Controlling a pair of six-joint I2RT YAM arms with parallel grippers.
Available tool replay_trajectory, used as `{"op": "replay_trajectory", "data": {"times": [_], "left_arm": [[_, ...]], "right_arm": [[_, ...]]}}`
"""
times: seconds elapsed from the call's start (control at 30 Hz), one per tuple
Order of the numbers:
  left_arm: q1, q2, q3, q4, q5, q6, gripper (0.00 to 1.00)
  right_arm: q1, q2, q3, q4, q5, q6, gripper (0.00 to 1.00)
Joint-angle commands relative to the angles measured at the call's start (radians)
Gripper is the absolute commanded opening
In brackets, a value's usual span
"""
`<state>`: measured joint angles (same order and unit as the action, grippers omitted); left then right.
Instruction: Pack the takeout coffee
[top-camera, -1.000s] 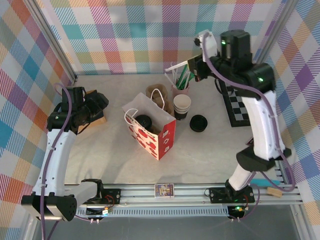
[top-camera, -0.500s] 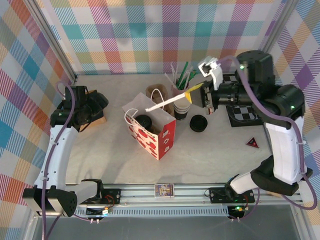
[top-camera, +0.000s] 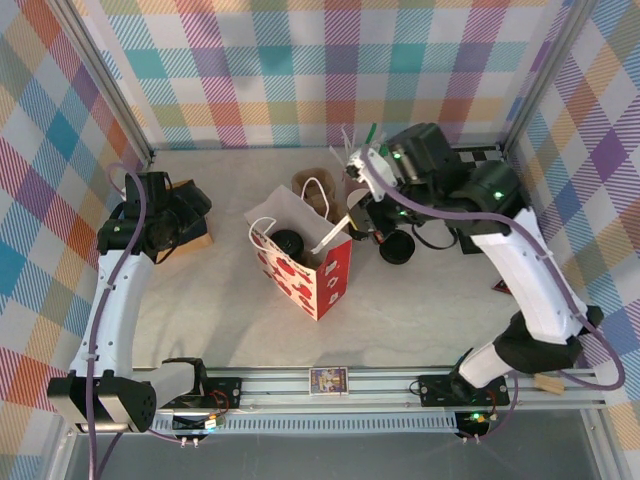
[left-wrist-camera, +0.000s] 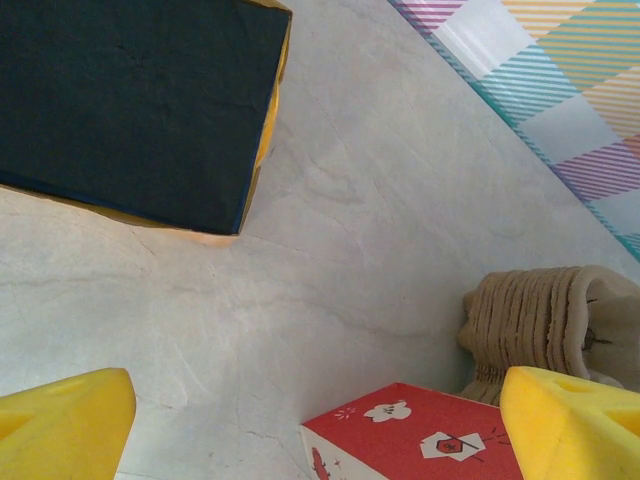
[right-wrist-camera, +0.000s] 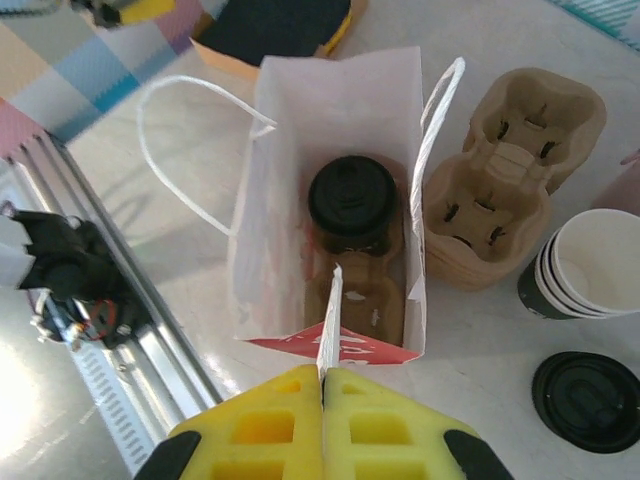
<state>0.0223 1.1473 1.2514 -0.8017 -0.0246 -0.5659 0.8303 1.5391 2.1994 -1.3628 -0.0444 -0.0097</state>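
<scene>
The right gripper is squeezing its two yellow fingers tight together on a thin white stick. It may be a straw in paper, but I cannot tell. The gripper is hanging just over the near edge of the paper bag, and the stick is pointing down into the open top.

The takeout coffee is sitting inside the bag, standing up, with its black lid on. It is resting in a brown holder at the bottom of the bag. The tip of the stick is hanging over the empty hole of that holder, just beside the cup.

The left gripper is waiting far off to the left with its fingers wide apart, holding nothing. It is hanging over a dark box, well apart from the bag.

Outside the bag, a pile of brown trays, a stack of white cups and a loose black lid are lying on the table.

I think the coffee is packed, and the robot is now adding the stick. Next, the gripper probably needs to go down a little and let go, so the stick drops inside. It should be careful not to poke the cup or push on the bag's thin wall.
</scene>
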Motion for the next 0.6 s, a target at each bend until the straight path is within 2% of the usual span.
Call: {"op": "replay_trajectory", "data": {"times": [0.0, 0.17, 0.3, 0.4, 0.43, 0.53, 0.57], "left_arm": [[0.016, -0.02, 0.013, -0.005, -0.02, 0.025, 0.93], [0.016, 0.0, 0.011, -0.001, -0.01, 0.03, 0.93], [0.018, 0.016, 0.016, 0.01, -0.012, 0.036, 0.93], [0.018, 0.033, 0.026, 0.016, -0.012, 0.043, 0.93], [0.018, 0.038, 0.028, 0.016, -0.012, 0.044, 0.93], [0.019, 0.047, 0.037, 0.021, -0.019, 0.053, 0.93], [0.018, 0.05, 0.041, 0.02, -0.024, 0.056, 0.93]], "right_arm": [[0.034, 0.048, 0.031, -0.011, 0.121, -0.052, 0.0], [0.063, 0.125, 0.051, -0.039, 0.189, -0.081, 0.05], [0.068, 0.145, 0.001, 0.012, 0.186, -0.074, 0.05], [0.072, 0.171, 0.005, 0.01, 0.189, -0.07, 0.08], [0.077, 0.18, 0.011, 0.009, 0.19, -0.07, 0.12], [0.089, 0.201, 0.029, 0.003, 0.169, -0.08, 0.31], [0.093, 0.207, 0.038, -0.002, 0.173, -0.081, 0.45]]}}
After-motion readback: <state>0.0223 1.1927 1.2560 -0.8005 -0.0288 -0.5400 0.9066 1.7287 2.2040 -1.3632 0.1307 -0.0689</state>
